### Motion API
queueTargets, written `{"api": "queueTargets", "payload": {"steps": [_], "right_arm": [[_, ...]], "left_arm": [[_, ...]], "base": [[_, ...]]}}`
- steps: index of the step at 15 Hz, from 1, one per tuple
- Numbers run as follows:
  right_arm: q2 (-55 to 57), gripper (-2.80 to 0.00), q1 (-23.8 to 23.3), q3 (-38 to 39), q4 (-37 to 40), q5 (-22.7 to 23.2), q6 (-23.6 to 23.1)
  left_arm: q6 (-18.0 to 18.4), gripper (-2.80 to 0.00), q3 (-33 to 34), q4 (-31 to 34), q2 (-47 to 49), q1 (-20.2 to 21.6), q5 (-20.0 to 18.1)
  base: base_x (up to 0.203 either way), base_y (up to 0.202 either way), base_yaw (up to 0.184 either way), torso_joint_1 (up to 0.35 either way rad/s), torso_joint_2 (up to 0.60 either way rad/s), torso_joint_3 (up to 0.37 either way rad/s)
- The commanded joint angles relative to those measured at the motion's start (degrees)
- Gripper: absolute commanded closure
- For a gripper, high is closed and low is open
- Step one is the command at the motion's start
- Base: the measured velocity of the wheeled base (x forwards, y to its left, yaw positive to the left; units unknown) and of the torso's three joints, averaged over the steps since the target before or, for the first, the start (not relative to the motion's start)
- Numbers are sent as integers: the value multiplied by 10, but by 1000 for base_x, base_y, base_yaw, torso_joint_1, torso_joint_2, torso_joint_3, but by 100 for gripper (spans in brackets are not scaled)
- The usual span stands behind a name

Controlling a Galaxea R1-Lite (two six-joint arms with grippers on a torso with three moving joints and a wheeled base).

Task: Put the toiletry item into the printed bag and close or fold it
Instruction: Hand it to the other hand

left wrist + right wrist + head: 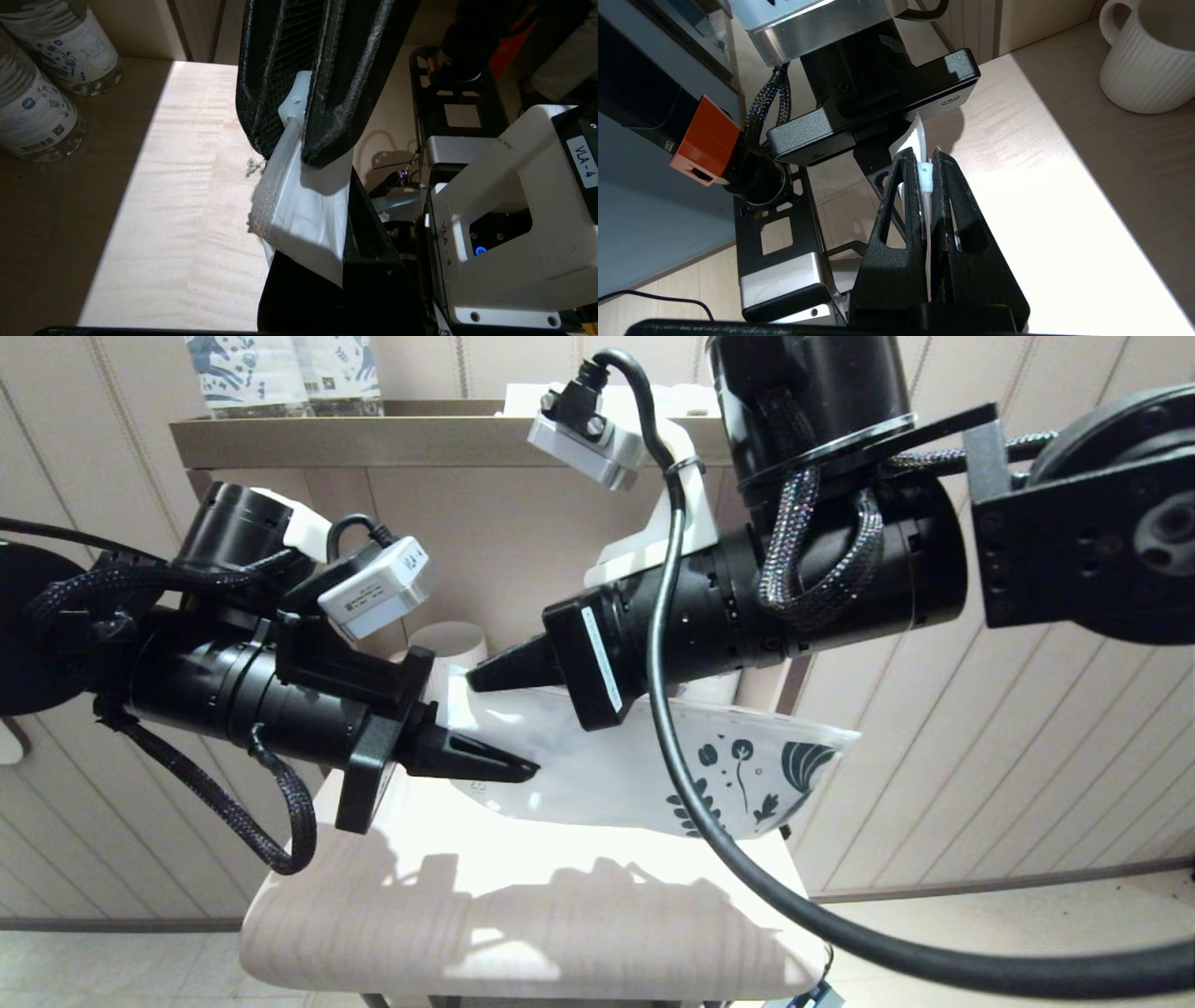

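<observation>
The printed bag is held up above the table, its plain end pinched by the closed left gripper and its zip edge clamped by the closed right gripper just above. The toiletry item cannot be seen. If the slider is dragged unevenly, the thin film could slip free or tear

The flat frosted-white plastic pouch carries dark teal leaf and flower prints at one end. The ribbed ceramic mug is plain white.
</observation>
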Motion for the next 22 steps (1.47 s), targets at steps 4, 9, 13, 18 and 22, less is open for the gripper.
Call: {"api": "queueTargets", "payload": {"steps": [4, 9, 13, 18, 22], "right_arm": [[-2, 0, 0, 8, 2, 2, -1], [-37, 0, -3, 42, 1, 3, -5], [-47, 0, -15, 52, 1, 3, -6], [-68, 0, -14, 79, 0, 2, -7], [-89, 0, -15, 100, -1, 1, -7]], "left_arm": [[2, 0, -2, 1, 3, 0, -3], [2, 0, -3, 1, 6, 0, -2], [2, 0, -3, 1, 9, 0, -2], [2, 0, -3, 1, 8, 0, -3], [2, 0, -3, 1, 9, 0, -2]], "base": [[0, 0, 0, 0, 0, 0], [0, 0, 0, 0, 0, 0], [0, 0, 0, 0, 0, 0], [0, 0, 0, 0, 0, 0], [0, 0, 0, 0, 0, 0]]}}
